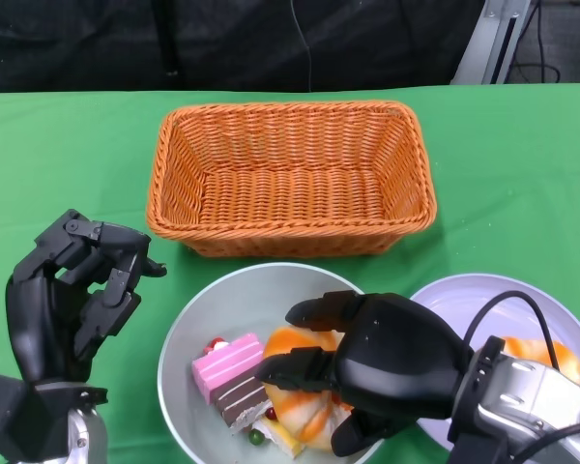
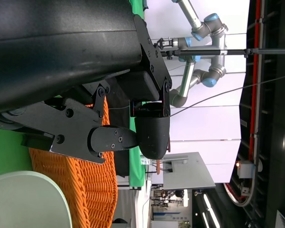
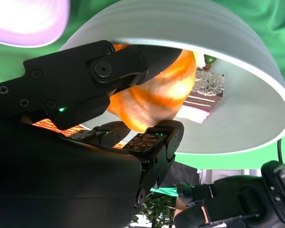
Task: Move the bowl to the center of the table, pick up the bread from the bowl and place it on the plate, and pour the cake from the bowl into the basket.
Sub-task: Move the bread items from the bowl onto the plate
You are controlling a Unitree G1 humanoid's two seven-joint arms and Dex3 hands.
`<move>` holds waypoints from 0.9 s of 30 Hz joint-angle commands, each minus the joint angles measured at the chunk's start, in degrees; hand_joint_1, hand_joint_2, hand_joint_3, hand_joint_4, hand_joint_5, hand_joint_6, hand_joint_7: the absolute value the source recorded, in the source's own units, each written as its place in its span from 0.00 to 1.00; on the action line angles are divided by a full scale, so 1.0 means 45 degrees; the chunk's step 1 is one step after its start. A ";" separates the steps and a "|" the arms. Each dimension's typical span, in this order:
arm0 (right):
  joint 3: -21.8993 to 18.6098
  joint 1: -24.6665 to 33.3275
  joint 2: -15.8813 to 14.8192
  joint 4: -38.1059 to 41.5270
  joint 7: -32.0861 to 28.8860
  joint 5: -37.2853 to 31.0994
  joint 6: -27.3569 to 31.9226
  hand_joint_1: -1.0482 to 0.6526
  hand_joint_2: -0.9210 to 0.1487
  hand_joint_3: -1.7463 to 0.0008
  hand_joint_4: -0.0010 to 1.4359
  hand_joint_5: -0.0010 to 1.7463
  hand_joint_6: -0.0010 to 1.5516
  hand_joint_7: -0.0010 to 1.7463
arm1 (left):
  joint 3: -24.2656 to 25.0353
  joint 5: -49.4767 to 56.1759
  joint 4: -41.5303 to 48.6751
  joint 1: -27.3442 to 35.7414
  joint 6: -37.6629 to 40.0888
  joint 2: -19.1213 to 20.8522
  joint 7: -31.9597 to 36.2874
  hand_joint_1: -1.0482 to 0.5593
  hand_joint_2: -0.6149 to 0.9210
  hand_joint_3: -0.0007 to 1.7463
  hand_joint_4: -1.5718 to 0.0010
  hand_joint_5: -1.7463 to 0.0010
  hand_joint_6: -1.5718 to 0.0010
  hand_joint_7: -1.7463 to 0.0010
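Observation:
The grey bowl point(image 1: 222, 290) sits at the table's front middle. It holds an orange bread point(image 1: 295, 341), a pink cake point(image 1: 227, 362) and a chocolate cake slice point(image 1: 240, 398). My right hand point(image 1: 387, 362) reaches into the bowl from the right. In the right wrist view its fingers point(image 3: 104, 66) stand open on both sides of the bread point(image 3: 156, 95), inside the bowl point(image 3: 237, 61). The lavender plate point(image 1: 464, 300) lies to the right, partly under my right arm, with another orange bread point(image 1: 541, 356) on it. My left hand point(image 1: 72, 295) stands left of the bowl, half curled and holding nothing.
The orange wicker basket point(image 1: 290, 108) stands empty just behind the bowl, and its wall point(image 2: 90, 180) shows beside my left hand point(image 2: 109, 109) in the left wrist view. Green cloth covers the table. Bare cloth lies to the far left and far right of the basket.

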 commanded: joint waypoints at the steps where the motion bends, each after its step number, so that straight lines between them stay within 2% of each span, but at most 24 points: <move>1: 0.0114 -0.0199 -0.0154 0.0449 0.0177 0.0059 0.0168 0.12 0.01 0.99 0.48 0.01 0.38 0.00 | 0.0042 -0.0102 -0.0135 0.0076 -0.0190 0.0098 0.0071 0.55 1.00 0.21 0.49 0.18 0.46 0.37; 12: 0.0430 -0.0530 -0.0157 0.0937 0.0339 0.0147 0.0360 0.13 0.00 1.00 0.46 0.00 0.39 0.00 | 0.0026 -0.0151 -0.0084 0.0027 -0.0342 0.0011 0.0041 0.55 1.00 0.22 0.49 0.18 0.46 0.36; 27: 0.0713 -0.0873 -0.0101 0.1417 0.0858 0.0832 0.0367 0.14 0.01 1.00 0.45 0.00 0.34 0.00 | -0.0002 0.0042 -0.0232 0.0090 -0.0308 0.0012 0.0235 0.56 1.00 0.23 0.48 0.18 0.46 0.35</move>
